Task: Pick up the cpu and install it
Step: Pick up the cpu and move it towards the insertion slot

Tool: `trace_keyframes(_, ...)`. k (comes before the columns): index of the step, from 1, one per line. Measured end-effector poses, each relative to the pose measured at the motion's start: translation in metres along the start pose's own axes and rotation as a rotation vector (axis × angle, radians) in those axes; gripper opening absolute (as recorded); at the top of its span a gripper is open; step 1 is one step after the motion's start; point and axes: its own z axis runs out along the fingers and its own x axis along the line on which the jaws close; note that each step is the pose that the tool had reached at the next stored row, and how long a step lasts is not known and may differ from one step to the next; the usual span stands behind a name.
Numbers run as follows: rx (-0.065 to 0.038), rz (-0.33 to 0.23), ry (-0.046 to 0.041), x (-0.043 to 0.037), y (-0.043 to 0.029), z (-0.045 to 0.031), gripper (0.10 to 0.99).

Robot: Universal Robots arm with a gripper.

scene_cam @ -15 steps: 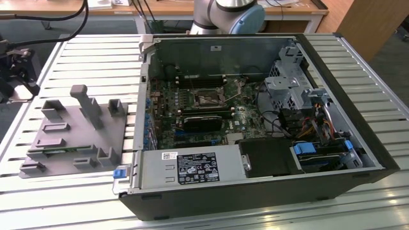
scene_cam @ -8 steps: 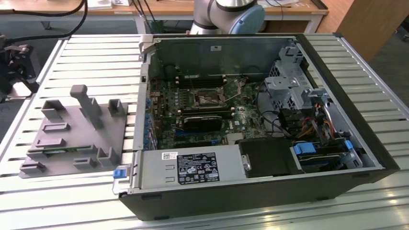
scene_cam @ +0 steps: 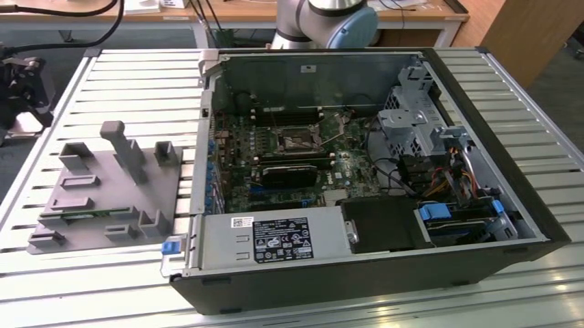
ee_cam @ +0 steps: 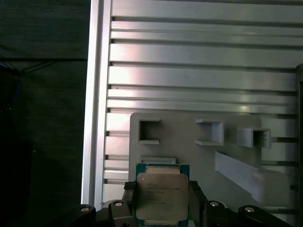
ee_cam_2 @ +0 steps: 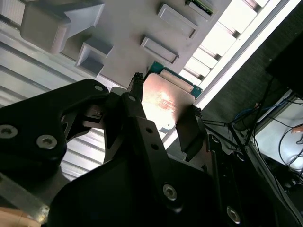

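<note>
cpu [ee_cam: 162, 196] clamped btwn fingers [ee_cam_2: 187, 135], over grey holder plate [ee_cam: 189, 142].

You only get part of the chip [ee_cam: 162, 198] in the first wrist view: the picture's edge cuts it off, and the gripper [ee_cam: 162, 191] covers two of its sides. In the second wrist view the gripper's black body hides part of it. The arm [scene_cam: 324, 20] runs off the exterior view's left edge.

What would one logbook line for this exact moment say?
tool: shut on cpu | cpu: over grey tray | installed: no
</note>
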Motion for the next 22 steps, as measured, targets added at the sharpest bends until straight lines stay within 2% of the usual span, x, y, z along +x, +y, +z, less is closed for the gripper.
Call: trace_keyframes(22, 0.000, 0.001, -0.0001, -0.0001, 0.0097, -0.0188, 0.533)
